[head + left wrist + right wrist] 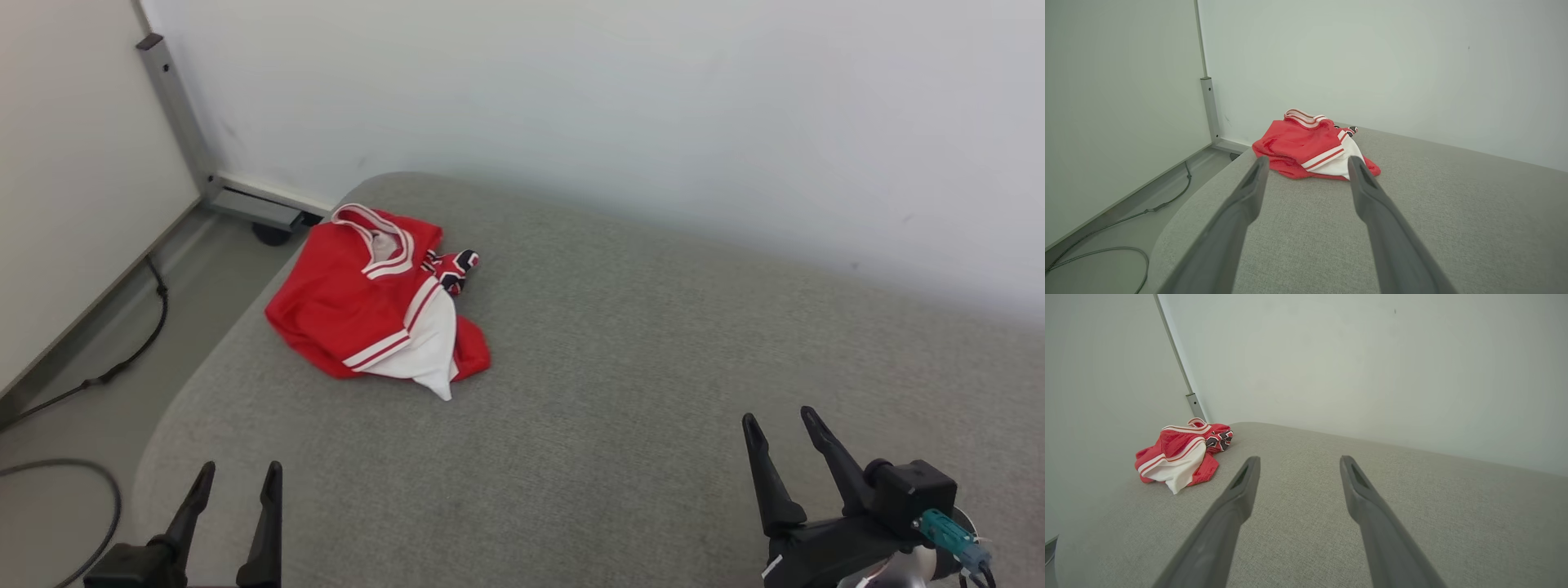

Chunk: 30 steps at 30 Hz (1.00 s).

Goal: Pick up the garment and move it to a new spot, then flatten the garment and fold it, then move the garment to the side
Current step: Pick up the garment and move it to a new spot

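My left end effector [242,467] and right end effector [778,416] both spread, empty; the crumpled red garment [359,310] lies on the grey padded surface [612,367] ahead of the left, the nearer arm, white tip toward me, collar toward the far-left corner: centred between the fingers in the left wrist view, far off-left in the right.

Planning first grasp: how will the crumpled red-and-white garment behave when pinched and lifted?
Probably floppy: the garment lies in a loose, folded heap, so it should drape and unfurl. Likely light; the fabric looks thin. A push may bunch it rather than slide it on the woven grey surface.
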### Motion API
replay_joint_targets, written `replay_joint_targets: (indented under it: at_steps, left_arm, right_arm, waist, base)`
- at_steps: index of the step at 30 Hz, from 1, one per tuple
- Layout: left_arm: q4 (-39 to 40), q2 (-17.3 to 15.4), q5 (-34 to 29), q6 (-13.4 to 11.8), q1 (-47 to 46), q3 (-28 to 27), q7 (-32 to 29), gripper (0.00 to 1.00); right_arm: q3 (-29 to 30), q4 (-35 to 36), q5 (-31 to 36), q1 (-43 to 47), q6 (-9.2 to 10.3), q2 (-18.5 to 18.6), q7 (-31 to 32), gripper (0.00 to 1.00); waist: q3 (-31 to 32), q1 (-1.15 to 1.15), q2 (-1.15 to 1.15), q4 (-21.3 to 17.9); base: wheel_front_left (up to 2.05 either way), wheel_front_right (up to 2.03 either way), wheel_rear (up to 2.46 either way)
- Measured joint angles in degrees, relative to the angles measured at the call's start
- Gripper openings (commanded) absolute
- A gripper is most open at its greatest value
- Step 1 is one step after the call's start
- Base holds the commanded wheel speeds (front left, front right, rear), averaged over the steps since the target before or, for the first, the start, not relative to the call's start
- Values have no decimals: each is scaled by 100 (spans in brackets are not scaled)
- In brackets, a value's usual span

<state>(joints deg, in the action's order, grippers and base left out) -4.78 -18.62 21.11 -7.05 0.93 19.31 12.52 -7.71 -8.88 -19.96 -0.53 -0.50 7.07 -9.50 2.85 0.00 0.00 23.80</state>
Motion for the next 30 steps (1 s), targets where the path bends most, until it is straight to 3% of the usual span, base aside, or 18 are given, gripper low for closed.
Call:
replay_joint_targets:
  at_steps: [9, 13, 17, 24, 30]
  left_arm:
    - [156, -152, -153, 2, 21, -122, -14, 100]
    - [156, -118, -54, 188, -86, -37, -68, 100]
    - [-166, -73, 207, 442, -800, 19, -421, 100]
    - [-1143, 280, 639, 1001, -2439, 256, -1421, 100]
    - [-1941, 355, 1098, 1059, -3121, -58, -2038, 100]
  right_arm:
    - [-135, -18, 65, -231, -9, -20, 92, 100]
    - [-158, 83, 102, -225, -9, 10, 147, 100]
    - [-174, 298, 112, -226, -52, 66, 214, 100]
    - [-187, 975, 423, -167, -44, 426, 414, 100]
    - [-310, 1686, 747, -104, -44, 698, 723, 100]
  waist:
    - [-207, 0, 0, 495]
    - [-356, 0, 0, 562]
    - [-543, 0, 0, 594]
    - [-992, 1, 0, 593]
    - [-1427, 1, 0, 444]
  base:
    - [0, 0, 0]
    - [0, 0, 0]
    - [0, 0, 0]
    - [0, 0, 0]
    - [0, 0, 0]
